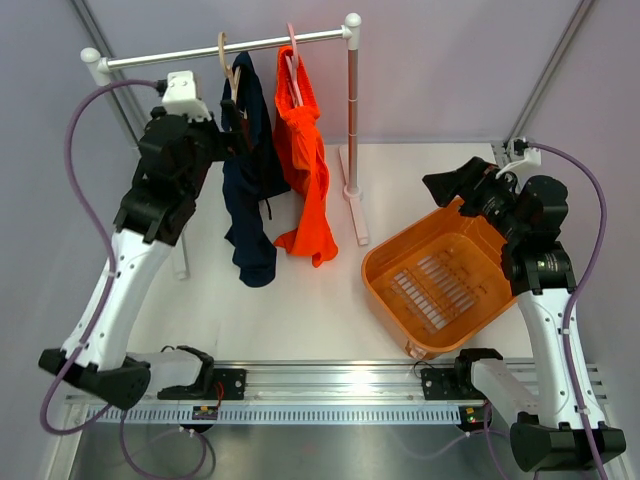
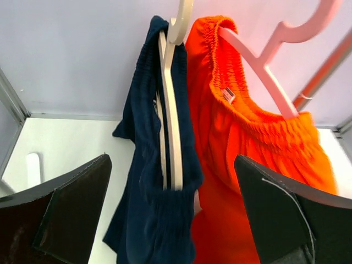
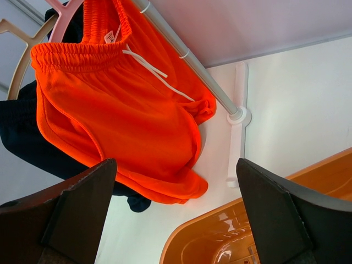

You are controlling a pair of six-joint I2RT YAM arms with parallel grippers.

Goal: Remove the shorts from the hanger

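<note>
Hidden: navy shorts [image 3: 19, 129] mostly behind orange shorts [image 3: 126, 121], right wrist view | Only there: white drawstring [image 3: 148, 66] | left end effector [image 2: 171, 165], right end effector [image 3: 176, 165]: I see both spread wide, empty

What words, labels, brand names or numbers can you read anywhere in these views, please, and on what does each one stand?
No text can be read in any view.
Small sewn-in tag at the waistband of the orange shorts: too small and blurred to read.
Navy shorts, orange basket, rack: no lettering visible.
</note>
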